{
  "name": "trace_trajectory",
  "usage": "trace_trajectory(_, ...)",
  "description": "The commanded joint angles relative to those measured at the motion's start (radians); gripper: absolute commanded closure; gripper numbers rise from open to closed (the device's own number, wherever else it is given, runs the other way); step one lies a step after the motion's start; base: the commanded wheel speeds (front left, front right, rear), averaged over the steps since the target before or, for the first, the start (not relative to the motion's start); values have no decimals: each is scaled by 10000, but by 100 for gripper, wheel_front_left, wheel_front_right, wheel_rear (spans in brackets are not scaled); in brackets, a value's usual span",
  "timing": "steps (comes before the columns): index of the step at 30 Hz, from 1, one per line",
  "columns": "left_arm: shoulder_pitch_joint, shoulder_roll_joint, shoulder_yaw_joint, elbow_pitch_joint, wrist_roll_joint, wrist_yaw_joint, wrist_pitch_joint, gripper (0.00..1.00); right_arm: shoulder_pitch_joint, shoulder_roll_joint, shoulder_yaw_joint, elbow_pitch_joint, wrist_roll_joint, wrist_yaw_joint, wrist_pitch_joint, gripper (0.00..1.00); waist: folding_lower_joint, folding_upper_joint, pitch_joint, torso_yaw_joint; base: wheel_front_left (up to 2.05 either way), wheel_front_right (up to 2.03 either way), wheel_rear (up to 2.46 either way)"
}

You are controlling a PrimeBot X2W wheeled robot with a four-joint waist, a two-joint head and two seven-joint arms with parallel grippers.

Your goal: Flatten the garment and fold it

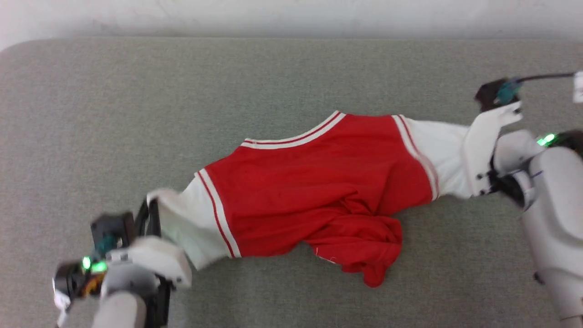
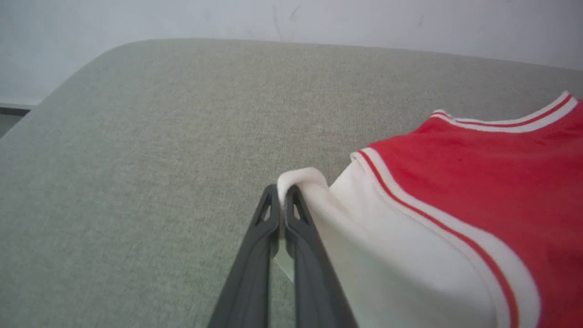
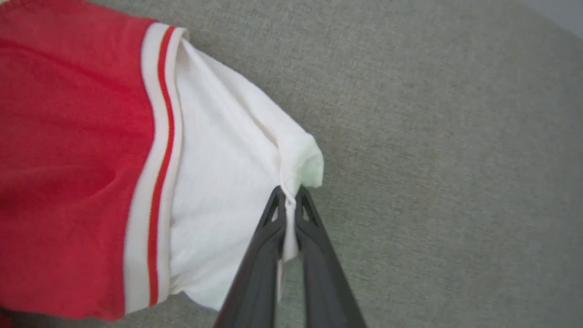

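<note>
Pad: grey-green woven fabric pad (image 1: 273, 77) is lying underneath.
Garment: red white-sleeved jersey shirt (image 1: 319, 182) is lying mid-pad, hem bunched near.
Grippers: left gripper (image 2: 282, 193), right gripper (image 3: 289, 193) are pinching opposite cuffs.
Pull: we are favouring even outward tension.

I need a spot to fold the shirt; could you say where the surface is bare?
Bare: the grey surface between the garment and the wall, and the near strip in front of it. Crowded: both sleeve ends, pinched by the left gripper and right gripper.
</note>
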Motion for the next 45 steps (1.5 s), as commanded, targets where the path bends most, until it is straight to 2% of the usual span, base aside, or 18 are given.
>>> trace_trajectory(1, -447, 126, -42, -143, 101, -113, 46, 100, -199, -163, -10, -146, 52, -13, -93, 100, 0, 0, 27, -87, 0, 0, 0)
trace_trajectory(5, -2095, 707, -245, -495, 313, -631, 459, 100, -1064, -790, -80, -737, 73, -13, -379, 100, 0, 0, 419, -332, 0, 0, 0)
trace_trajectory(9, -4133, 1250, -460, -552, 837, -881, 1045, 100, -2232, -1247, -153, -1069, -27, -13, -793, 100, 0, 0, 1014, -687, 0, 0, 0)
trace_trajectory(16, -7936, 1735, -549, 219, 1258, -1224, 1794, 100, -4334, -1554, -350, -1261, -8, -13, -1247, 100, 0, 0, 2236, -1314, 0, 0, 0)
trace_trajectory(19, -9424, 1859, -442, 713, 1402, -1150, 1783, 100, -5253, -1568, -397, -1263, -68, -13, -1562, 100, 0, 0, 2679, -1619, 0, 0, 0)
trace_trajectory(22, -10725, 1964, -256, 1075, 1588, -871, 1534, 100, -6177, -1521, -474, -1270, -206, -13, -2063, 100, 0, 0, 3037, -1889, 0, 0, 0)
trace_trajectory(26, -12099, 1986, -6, 1396, 1741, -412, 883, 100, -7338, -1435, -604, -1178, -488, -13, -3033, 100, 0, 0, 3352, -2141, 0, 0, 0)
trace_trajectory(29, -12896, 2104, 30, 1611, 1910, -242, 284, 100, -8012, -1350, -657, -1062, -736, -13, -3807, 100, 0, 0, 3448, -2244, 0, 0, 0)
trace_trajectory(36, -13568, 2172, 134, 2324, 1817, -115, -906, 100, -8705, -1253, -573, -642, -1236, -13, -5512, 100, 0, 0, 3510, -2241, 0, 0, 0)
trace_trajectory(40, -12677, 2258, 35, 3055, 1685, -327, -838, 100, -8007, -1034, -378, 69, -880, -13, -5785, 100, 0, 0, 3349, -2145, 0, 0, 0)
trace_trajectory(45, -10916, 2371, -48, 3682, 1359, -711, -244, 100, -6468, -940, 391, 659, 71, -13, -5978, 100, 0, 0, 2902, -2036, 0, 0, 0)
